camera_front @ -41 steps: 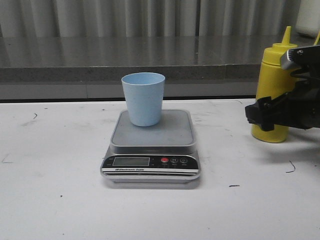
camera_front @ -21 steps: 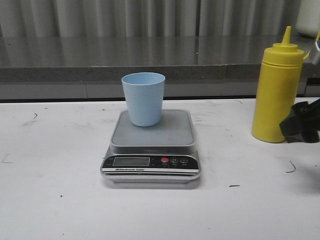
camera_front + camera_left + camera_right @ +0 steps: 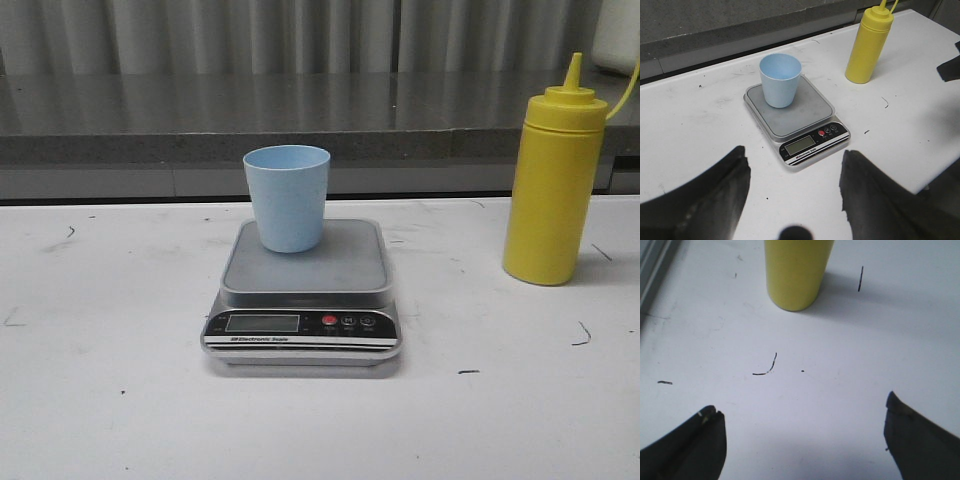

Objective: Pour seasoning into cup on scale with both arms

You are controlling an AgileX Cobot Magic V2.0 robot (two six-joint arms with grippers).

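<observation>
One white tabletop (image 3: 110,400), scuffed with thin dark marks, carries everything. On it, near the middle in the front view, sits the scale (image 3: 303,295), its silver platform level and its black panel with a grey display, one red button and two dark buttons facing the camera. The seasoning bottle (image 3: 554,180) stands upright well to the right of the scale, apart from it, its pointed nozzle up and a thin yellow strap curving off from the cap. The cup (image 3: 287,197), pale blue and upright, rests on the back left part of the platform, mouth open upward.

Neither arm shows in the front view. The left gripper (image 3: 792,192) hovers above the tabletop on the near side of the scale, its jaws partly open and holding nothing. The right gripper (image 3: 805,442) hangs over bare tabletop near the bottle's base, jaws wide apart and empty.
</observation>
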